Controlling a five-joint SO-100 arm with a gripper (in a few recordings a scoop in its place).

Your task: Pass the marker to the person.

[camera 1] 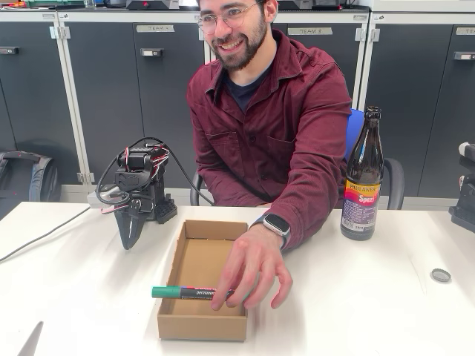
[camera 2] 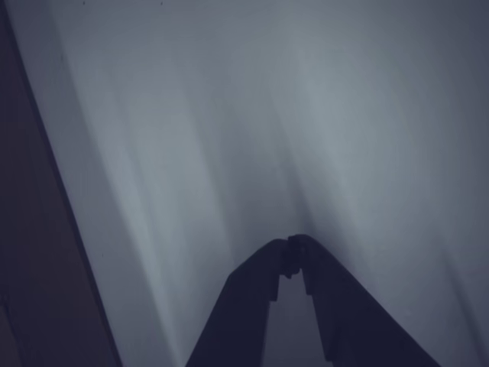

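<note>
The marker (camera 1: 184,292), with a green cap and a dark label, lies crosswise over the open cardboard box (camera 1: 199,325) in the fixed view. The person (camera 1: 271,133) sits behind the table and reaches forward, fingers of one hand (camera 1: 251,273) resting on the marker's right end. My gripper (camera 1: 130,239) is folded down at the left, tip pointing at the tabletop, well left of the box and apart from the marker. In the wrist view the gripper (camera 2: 294,246) has its fingertips together against the pale table, holding nothing.
A brown glass bottle (camera 1: 363,176) stands upright on the table at the right. A small round cap (camera 1: 440,275) lies near the right edge. A cable (camera 1: 44,233) runs left from the arm's base. Grey cabinets stand behind.
</note>
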